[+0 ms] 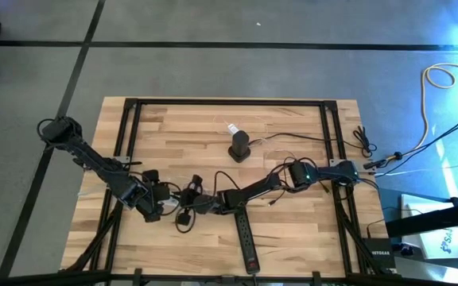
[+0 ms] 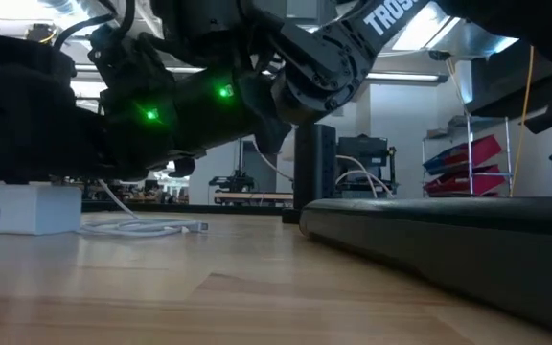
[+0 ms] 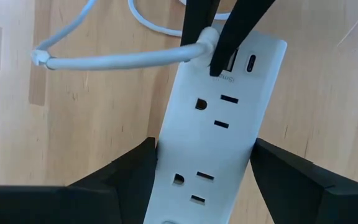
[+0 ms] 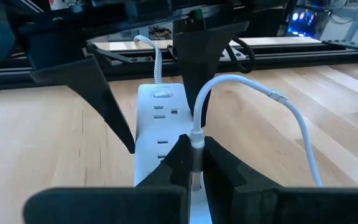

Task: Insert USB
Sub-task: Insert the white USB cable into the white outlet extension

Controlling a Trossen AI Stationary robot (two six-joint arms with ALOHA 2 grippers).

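Fingers (image 3: 129, 180) of the left gripper (image 3: 204, 180) clamp the white strip (image 3: 213, 130) from both sides in the left wrist view; the right gripper's tips pinch the plug (image 3: 209, 38) at its USB port. From the right wrist, the right gripper (image 4: 193, 163) grips the plug with its cable (image 4: 291, 118) arcing away; from above, both grippers meet at the table's (image 1: 293, 230) front left.

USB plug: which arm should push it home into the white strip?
Right. Its claw grips the USB plug at the white strip's port, while the left claw braces that strip.
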